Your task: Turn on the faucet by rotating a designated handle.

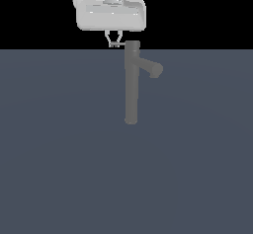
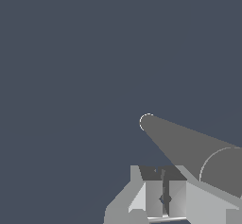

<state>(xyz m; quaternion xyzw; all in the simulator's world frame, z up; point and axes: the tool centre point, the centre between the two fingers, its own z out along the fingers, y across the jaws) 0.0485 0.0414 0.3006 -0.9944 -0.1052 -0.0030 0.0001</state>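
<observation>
The faucet [image 1: 131, 87] is a tall dull-grey column standing on the floor, with a stubby angled spout [image 1: 154, 70] branching toward the exterior view's right. The handle [image 1: 118, 45], a thin light-grey rod, sticks out from the column's top toward the exterior view's left. My white gripper [image 1: 114, 42] hangs right above it, its fingers drawn together with the tips at the rod. In the wrist view the two fingers [image 2: 153, 194] stand almost together, the rod [image 2: 163, 218] runs across their tips, and the column [image 2: 189, 147] drops away beside them. I cannot tell whether the tips touch the rod.
The floor [image 1: 59, 154] is a flat dark blue-grey surface all around the faucet. Black background lies behind the gripper body [image 1: 109, 13].
</observation>
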